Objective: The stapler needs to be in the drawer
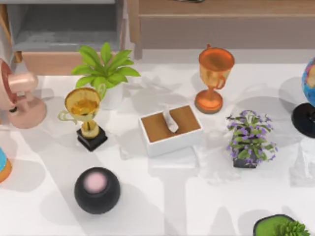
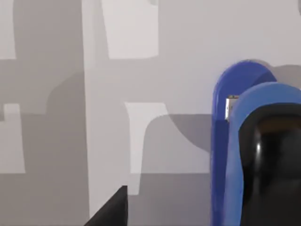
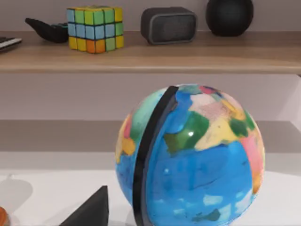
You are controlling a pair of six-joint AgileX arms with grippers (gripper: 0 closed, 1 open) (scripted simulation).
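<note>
The stapler (image 2: 225, 155), bright blue with a glossy black top, lies close under the left wrist camera on the white table. A dark part of my left gripper (image 2: 110, 209) shows beside it, apart from the blue body. The drawer (image 1: 49, 61) stands pulled out at the table's back left, its grey inside exposed behind the tan front panel. A dark part of my right gripper (image 3: 89, 209) sits near a painted globe (image 3: 193, 160).
On the table stand a tissue box (image 1: 170, 128), a gold trophy (image 1: 83, 115), a copper trophy (image 1: 214, 76), a green plant (image 1: 106, 71), a purple plant (image 1: 248, 137), a black sphere with a pink top (image 1: 97, 189) and a pink fan (image 1: 19, 93). A wooden shelf (image 1: 221, 19) runs along the back.
</note>
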